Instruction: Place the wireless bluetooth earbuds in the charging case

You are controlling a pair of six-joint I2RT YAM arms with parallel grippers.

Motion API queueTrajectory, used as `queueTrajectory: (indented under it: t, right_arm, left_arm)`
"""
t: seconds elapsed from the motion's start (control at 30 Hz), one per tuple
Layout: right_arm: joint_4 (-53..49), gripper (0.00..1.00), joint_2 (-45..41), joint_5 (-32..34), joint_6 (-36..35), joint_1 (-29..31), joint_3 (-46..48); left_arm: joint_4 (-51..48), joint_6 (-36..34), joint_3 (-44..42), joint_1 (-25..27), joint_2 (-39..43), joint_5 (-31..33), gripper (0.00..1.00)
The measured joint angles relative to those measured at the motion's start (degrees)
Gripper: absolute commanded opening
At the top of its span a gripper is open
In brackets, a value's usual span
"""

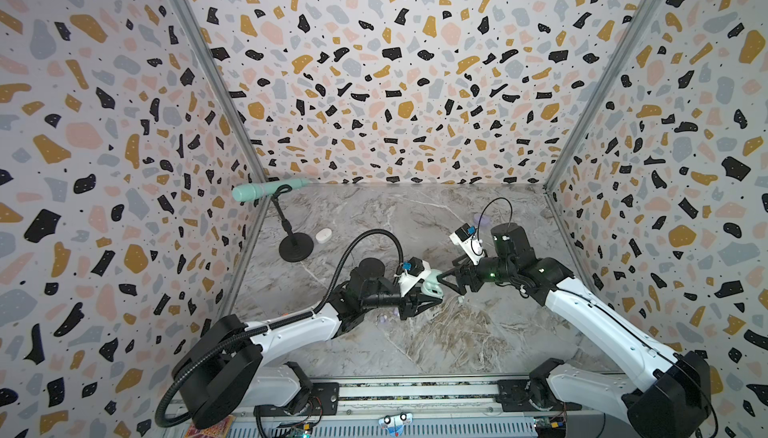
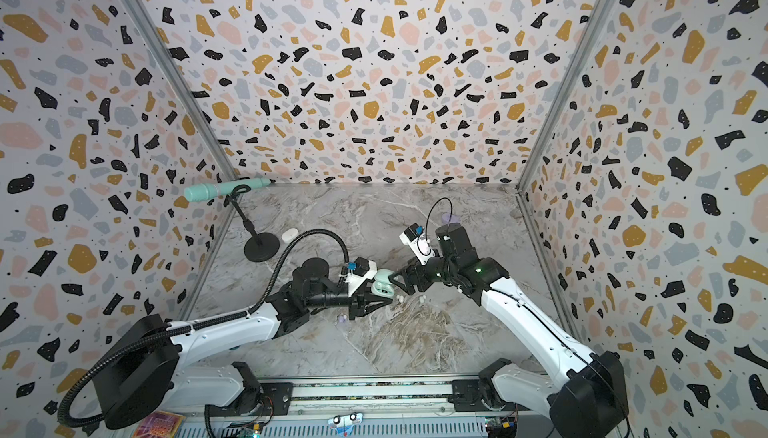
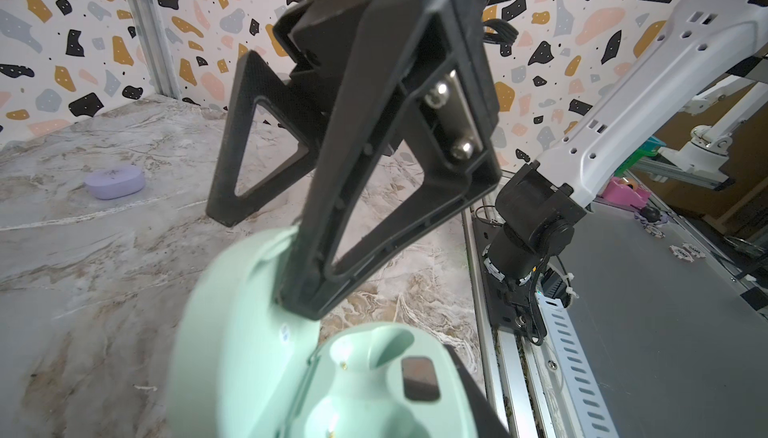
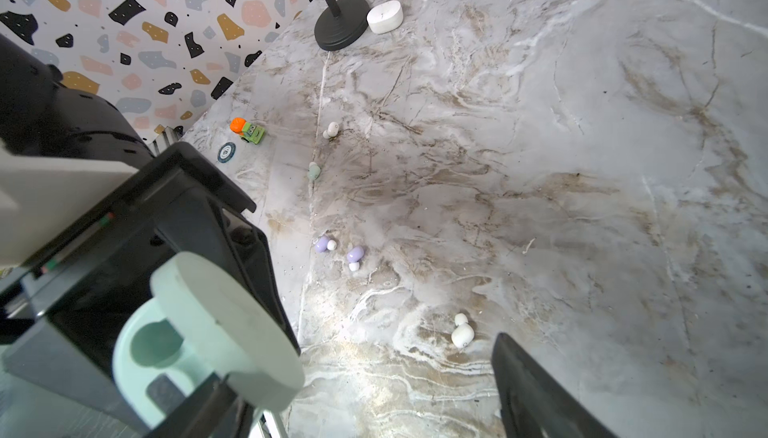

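a: found the left gripper clamped on the base of the mint charging case, over the middle of the table, with its lid flipped up and gold contacts showing in both sockets.
b: and the right gripper?
a: saw it spread wide with nothing gripped, one finger tip pressed against the lid's inner face.
b: noted. any luck locating the wireless bluetooth earbuds?
a: counted six, all loose on the table outside the case. spotted a white and a mint earbud nearest the right gripper, two lavender earbuds just beside each other farther off, then a second mint earbud and a second white earbud beyond them.
b: picked out other cases too?
a: yes. made out a closed white case just beside the black microphone stand base, and a closed lavender case toward the back wall, well apart from both grippers. also caught a small orange and green toy near the wall on the left side.
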State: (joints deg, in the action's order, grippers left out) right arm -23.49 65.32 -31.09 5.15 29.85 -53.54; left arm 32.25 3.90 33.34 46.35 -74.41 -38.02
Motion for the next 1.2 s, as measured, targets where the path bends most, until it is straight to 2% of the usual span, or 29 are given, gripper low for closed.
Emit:
queueTrajectory:
  t: [0.43,0.83,0.93,1.2]
  right_arm:
    - [-2.0,0.88,0.7,-2.1,2.3,-0.1,-0.6]
    - [-5.6,0.88,-5.6,-1.0,8.8,-2.3,2.1]
    - [-4.9,0.88,-4.5,1.7,12.2,-2.9,5.4]
    - [1.0,0.85,4.8,6.9,21.9,-3.4,14.3]
  left_arm:
    - [4.4,3.6,-4.4,0.4,2.6,3.8,0.25]
    - [9.0,6.1,-8.5,0.3,4.9,8.2,0.25]
    - [10.1,6.4,-8.7,0.2,4.9,8.7,0.25]
    - [12.5,7.6,-10.0,-0.6,5.4,8.9,0.25]
